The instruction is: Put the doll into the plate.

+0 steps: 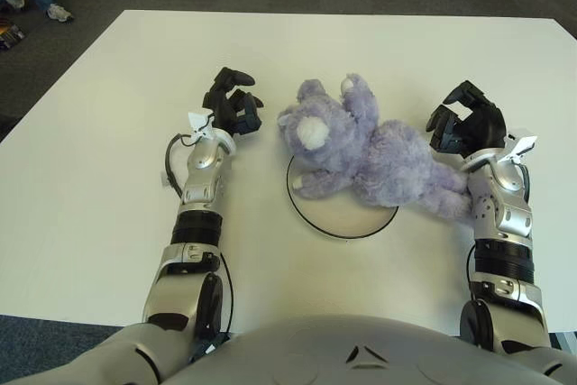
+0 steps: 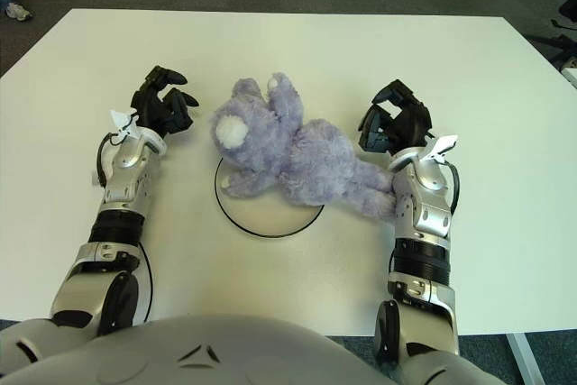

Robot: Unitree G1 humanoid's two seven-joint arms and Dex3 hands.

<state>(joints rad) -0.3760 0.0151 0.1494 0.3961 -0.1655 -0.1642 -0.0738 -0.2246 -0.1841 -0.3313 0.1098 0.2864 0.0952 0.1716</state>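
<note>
The purple doll (image 1: pixel 379 155) lies sprawled across the white plate (image 1: pixel 338 215), legs trailing off toward the right hand (image 1: pixel 466 123). Both the right and left hand (image 1: pixel 233 107) sit beside it, fingers loosely spread, holding nothing.

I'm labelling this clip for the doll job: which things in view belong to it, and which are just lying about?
Part of the job:
- purple doll, lying partly over the plate
- white plate
- left hand, open, left of the doll
- right hand, open, right of the doll

Just there:
- white table
- shoe on the floor, far left
</note>
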